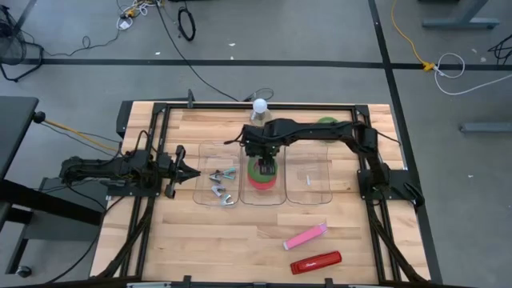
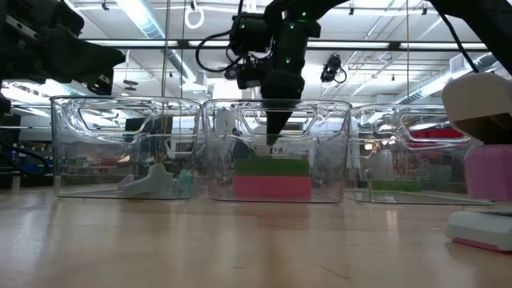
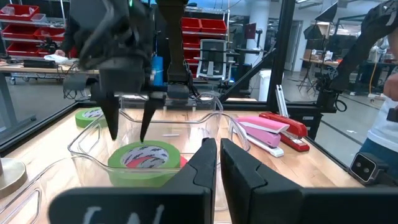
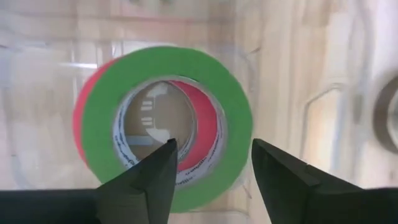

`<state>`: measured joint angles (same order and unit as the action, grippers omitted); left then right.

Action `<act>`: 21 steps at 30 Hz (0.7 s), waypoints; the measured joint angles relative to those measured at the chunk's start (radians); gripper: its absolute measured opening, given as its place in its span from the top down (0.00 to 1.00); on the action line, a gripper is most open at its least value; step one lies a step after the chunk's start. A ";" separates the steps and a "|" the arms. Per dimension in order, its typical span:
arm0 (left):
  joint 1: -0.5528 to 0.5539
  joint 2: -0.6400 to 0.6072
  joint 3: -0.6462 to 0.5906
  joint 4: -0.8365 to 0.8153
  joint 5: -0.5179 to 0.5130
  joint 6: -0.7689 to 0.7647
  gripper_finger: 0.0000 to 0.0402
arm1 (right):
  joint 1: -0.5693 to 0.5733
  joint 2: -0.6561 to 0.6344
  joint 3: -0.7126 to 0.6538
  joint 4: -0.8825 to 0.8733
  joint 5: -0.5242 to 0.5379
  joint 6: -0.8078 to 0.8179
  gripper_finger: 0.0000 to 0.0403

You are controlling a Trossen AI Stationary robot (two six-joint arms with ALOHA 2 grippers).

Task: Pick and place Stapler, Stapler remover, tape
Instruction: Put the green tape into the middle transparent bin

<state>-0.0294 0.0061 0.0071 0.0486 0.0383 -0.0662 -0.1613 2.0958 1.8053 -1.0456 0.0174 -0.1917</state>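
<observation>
I see three clear bins in a row in the middle of the table (image 1: 200, 240). The middle bin (image 1: 264, 200) is blocked: my right gripper (image 1: 265, 166) hangs over it with its fingers apart, and the tape (image 1: 262, 178) lies flat on its floor. The left bin (image 1: 219, 186) has small metal pieces (image 1: 222, 185) in it but is open from above. The right bin (image 1: 309, 182) looks open from above too. My left gripper (image 1: 194, 174) waits just beside the left bin, fingers close together. The front of the table is mostly bare wood (only a pink stapler (image 1: 305, 236) and a red stapler (image 1: 315, 262) lie there, near each other).
</observation>
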 joint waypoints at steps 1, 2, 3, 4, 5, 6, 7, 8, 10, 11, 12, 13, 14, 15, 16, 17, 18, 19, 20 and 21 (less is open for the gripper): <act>0.000 0.000 0.000 0.000 0.000 0.000 0.94 | -0.003 -0.011 0.000 0.000 0.000 0.000 0.49; 0.000 0.000 0.000 0.000 0.000 0.000 0.94 | -0.007 -0.024 0.000 0.001 0.000 0.000 0.48; 0.000 0.000 0.000 0.000 0.000 0.000 0.94 | -0.010 -0.036 0.000 0.002 -0.001 0.000 0.48; 0.000 0.000 0.000 0.000 0.000 0.000 0.94 | -0.015 -0.049 0.000 0.003 -0.001 0.000 0.48; 0.000 0.000 0.000 0.000 0.000 0.000 0.94 | -0.021 -0.062 0.000 0.003 0.000 0.000 0.48; 0.000 0.000 0.000 0.000 0.000 0.000 0.94 | -0.028 -0.074 0.000 0.004 0.000 0.000 0.48; 0.000 0.000 0.000 0.000 0.000 0.000 0.94 | -0.034 -0.087 0.000 0.003 0.000 0.003 0.48; 0.000 0.000 0.000 0.000 0.000 0.000 0.94 | -0.040 -0.100 0.000 0.004 0.000 0.010 0.48; 0.000 0.000 0.000 0.000 0.000 0.000 0.94 | -0.053 -0.124 0.000 0.004 0.000 0.023 0.48; 0.000 0.000 0.000 0.000 0.000 0.000 0.94 | -0.059 -0.136 0.000 0.005 0.000 0.026 0.48; 0.000 0.000 0.000 0.000 0.000 0.000 0.94 | -0.064 -0.146 0.000 0.005 0.000 0.027 0.48; 0.000 0.000 0.000 0.000 0.000 0.000 0.94 | -0.070 -0.155 0.000 0.005 0.000 0.026 0.48; 0.000 0.000 0.000 0.000 0.000 0.000 0.94 | -0.075 -0.164 0.000 0.005 0.000 0.027 0.48; 0.000 0.000 0.000 0.000 0.000 0.000 0.94 | -0.081 -0.172 0.000 0.005 0.000 0.027 0.48; 0.000 0.000 0.000 0.000 0.000 0.000 0.94 | -0.085 -0.181 0.000 0.005 0.000 0.027 0.48; 0.000 0.000 0.000 0.000 0.000 0.000 0.94 | -0.089 -0.188 0.000 0.005 0.000 0.027 0.48; 0.000 0.000 0.000 0.000 0.000 0.000 0.94 | -0.093 -0.194 0.000 0.005 0.000 0.027 0.48; 0.000 0.000 0.000 0.000 0.000 0.000 0.94 | -0.097 -0.199 0.000 0.005 0.000 0.026 0.48; 0.000 0.000 0.000 0.000 0.000 0.000 0.94 | -0.100 -0.203 0.000 0.006 0.000 0.027 0.48; 0.000 0.000 0.000 0.000 0.000 0.000 0.94 | -0.105 -0.208 0.000 0.006 0.000 0.026 0.48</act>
<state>-0.0295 0.0061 0.0070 0.0485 0.0383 -0.0663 -0.2658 1.8881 1.8057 -1.0396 0.0177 -0.1652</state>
